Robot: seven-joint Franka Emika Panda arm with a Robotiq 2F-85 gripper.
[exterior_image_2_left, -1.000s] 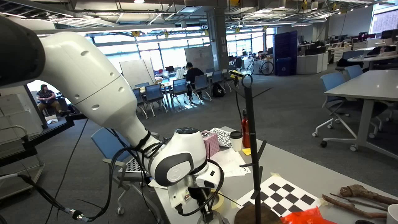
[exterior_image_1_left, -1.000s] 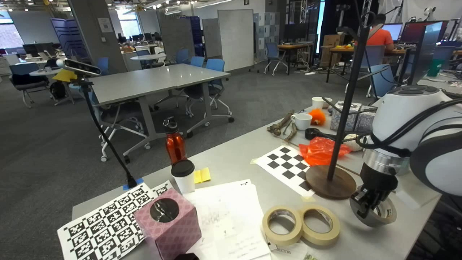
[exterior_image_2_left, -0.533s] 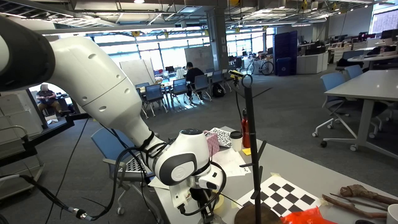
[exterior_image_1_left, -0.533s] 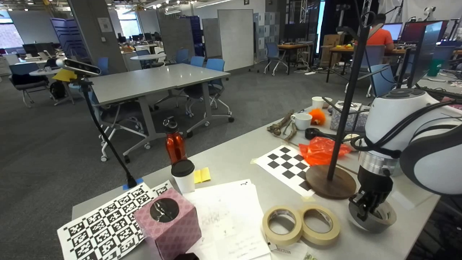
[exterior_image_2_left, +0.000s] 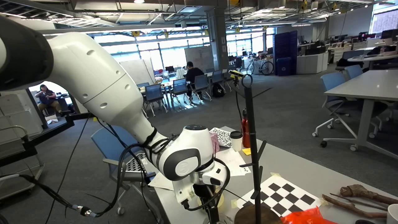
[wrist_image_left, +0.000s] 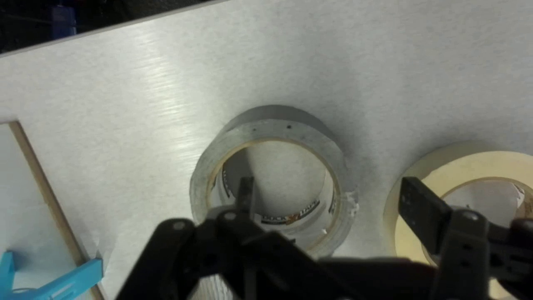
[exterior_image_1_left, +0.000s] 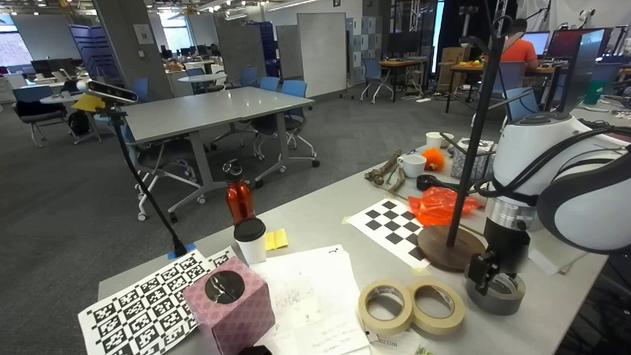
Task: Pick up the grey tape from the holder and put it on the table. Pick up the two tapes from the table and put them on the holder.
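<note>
Nearest me, one pink box (exterior_image_1_left: 229, 308) is standing, its lower part being cut off. Two cream tapes (exterior_image_1_left: 387, 326) (exterior_image_1_left: 438, 326) are lying flat on the surface (exterior_image_1_left: 315, 224), touching. Near them, one grey tape (exterior_image_1_left: 495, 301) is lying flat on the same surface, its rim being partly covered by the one pincer (wrist_image_left: 327, 187). The jaws are standing wide apart, gripping nothing; in the wrist view one finger (wrist_image_left: 246, 191) is overlapping the grey tape's hole, its depth being unclear. Behind these, one holder (exterior_image_1_left: 472, 148) is standing upright; in an exterior view its base (exterior_image_2_left: 244, 216) is being cut off below. Farther back, two white cups (exterior_image_1_left: 414, 166) (exterior_image_1_left: 434, 140) are standing.
</note>
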